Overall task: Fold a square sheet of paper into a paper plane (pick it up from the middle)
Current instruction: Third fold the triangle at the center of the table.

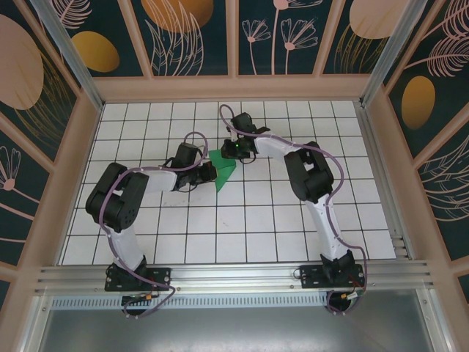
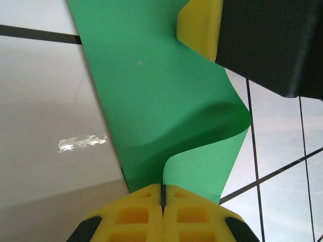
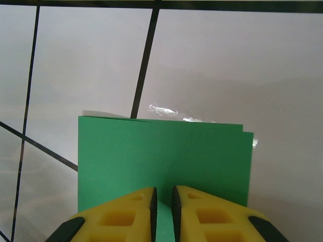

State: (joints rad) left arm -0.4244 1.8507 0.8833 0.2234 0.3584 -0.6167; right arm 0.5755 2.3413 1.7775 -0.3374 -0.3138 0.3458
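Left hand (image 2: pixel 162 189) pinches green paper, right hand (image 3: pixel 163 195) part open over it; paper bowed between.

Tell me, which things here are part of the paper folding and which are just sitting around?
Part of the job:
green paper sheet, already doubled over
left hand, shut on one edge of it
right hand, part open at another edge

Just there:
white gridded table
patterned walls
metal rail at the near edge

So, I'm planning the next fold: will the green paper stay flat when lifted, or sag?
Probably floppy: the green paper curls just beyond the left gripper. Likely light: that small pinch seems to hold its edge up.
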